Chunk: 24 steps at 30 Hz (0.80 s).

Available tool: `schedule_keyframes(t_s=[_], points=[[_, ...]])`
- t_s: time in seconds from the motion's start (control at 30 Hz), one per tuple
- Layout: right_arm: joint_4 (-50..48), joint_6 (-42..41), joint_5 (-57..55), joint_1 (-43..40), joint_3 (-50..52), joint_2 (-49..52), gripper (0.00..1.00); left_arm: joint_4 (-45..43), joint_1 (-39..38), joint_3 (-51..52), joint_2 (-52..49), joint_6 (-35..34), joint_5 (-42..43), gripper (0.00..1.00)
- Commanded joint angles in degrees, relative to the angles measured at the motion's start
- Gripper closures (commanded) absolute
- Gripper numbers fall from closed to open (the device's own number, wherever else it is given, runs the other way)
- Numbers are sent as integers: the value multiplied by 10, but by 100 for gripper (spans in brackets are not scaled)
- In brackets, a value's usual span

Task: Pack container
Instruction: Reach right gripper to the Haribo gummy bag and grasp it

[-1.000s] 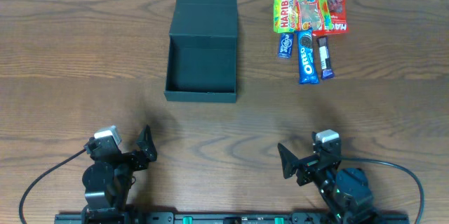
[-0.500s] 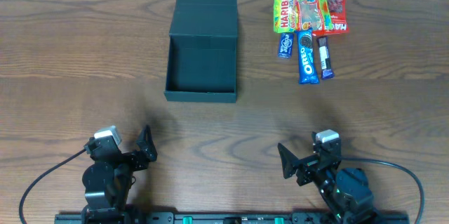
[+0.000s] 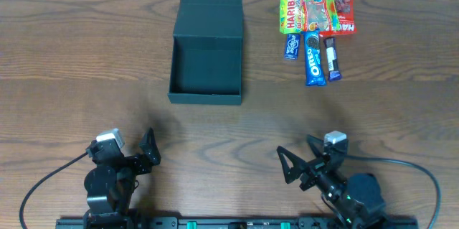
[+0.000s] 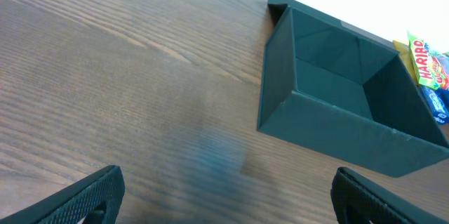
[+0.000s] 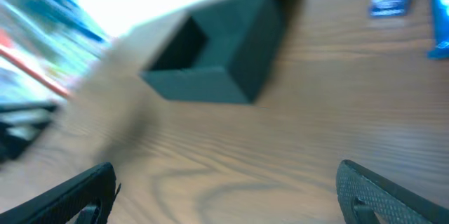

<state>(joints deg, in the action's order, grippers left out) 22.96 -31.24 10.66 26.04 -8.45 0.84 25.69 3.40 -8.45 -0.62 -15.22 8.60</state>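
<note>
Right hand (image 3: 295,147) has swung slightly leftward; its own view is blurred, but the fingers seem spread and empty. Left hand (image 4: 224,199) is likewise open. Snack packets (image 3: 315,24) lie ahead of the right hand, just right of the open container (image 3: 206,99), whose long axis points away.

Open dark green container (image 3: 205,98) on desk (image 3: 72,78), well ahead of left end effector (image 3: 148,148), a bit to its right. Snack packets (image 3: 313,21) well ahead of right end effector (image 3: 295,151), whose jaws are spread.
</note>
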Motion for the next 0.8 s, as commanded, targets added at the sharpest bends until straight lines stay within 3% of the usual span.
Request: schedule_keyframes(t_s=[0.0, 0.2, 0.3, 0.57, 0.77], points=[[-42, -107, 85, 0, 2, -5, 1, 2, 3, 11, 4, -2, -1, 5], [-216, -85, 103, -8, 0, 1, 1, 2, 3, 11, 4, -2, -1, 5], [-227, -51, 102, -28, -36, 50, 1, 2, 3, 11, 4, -2, -1, 5], [-126, 149, 96, -82, -334, 399, 1, 2, 3, 11, 4, -2, -1, 5], [-90, 221, -31, -116, -527, 662, 1, 2, 3, 11, 4, -2, -1, 5]])
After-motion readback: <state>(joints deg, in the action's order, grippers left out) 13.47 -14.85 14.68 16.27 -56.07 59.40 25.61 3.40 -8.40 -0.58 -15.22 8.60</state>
